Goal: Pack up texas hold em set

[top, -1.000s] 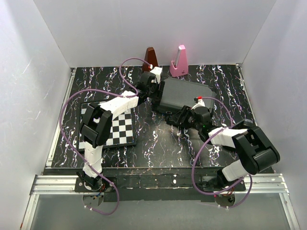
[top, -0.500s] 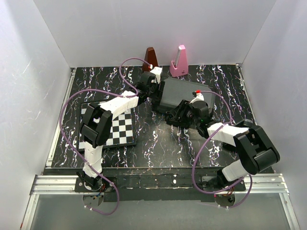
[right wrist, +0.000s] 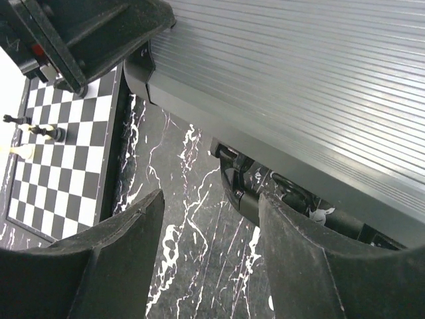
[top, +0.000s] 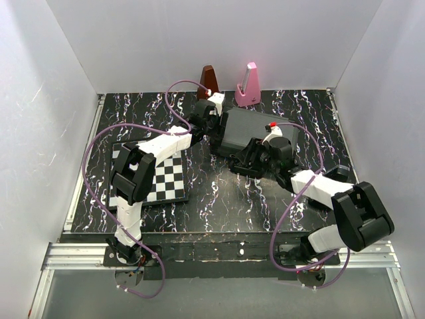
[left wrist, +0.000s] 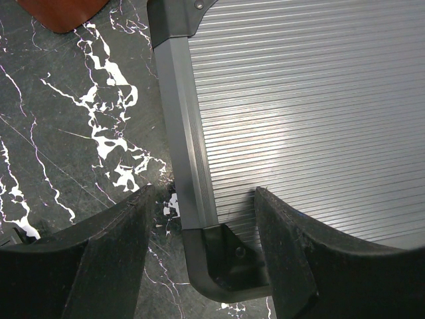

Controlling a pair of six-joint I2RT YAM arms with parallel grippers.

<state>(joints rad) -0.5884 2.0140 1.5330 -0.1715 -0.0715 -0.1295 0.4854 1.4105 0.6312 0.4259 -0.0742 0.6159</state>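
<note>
Your case point(top: 255, 129) lies at the back of the table point(top: 212, 199), a little right of the middle, with its ribbed lid point(right wrist: 299, 80) down over the base. None of the chips, cards or buttons can be seen from any view. Along the lid's near edge the right wrist view shows the case's black carrying handle below it, with marbled table showing through the gap.

Your left gripper point(left wrist: 204, 196) is at the case's left end. Its jaws are spread wide and hold nothing. They straddle the edge rail near the corner cap, one finger over the marbled table, the other over the ribbed lid. You cannot tell from these views whether either finger touches the case.

Your right gripper point(right wrist: 211, 199) is at the near long side of the case, close to its left corner. It too is wide apart and empty, with the left finger over bare table and the right finger over the case's handle.

The chessboard point(top: 166, 176) lies to the left of the case, apart from it, with a few chess pieces point(right wrist: 40, 129) on it. The brown metronome point(top: 208, 78) and the pink metronome point(top: 248, 86) stand against the back wall, just behind the case.
</note>
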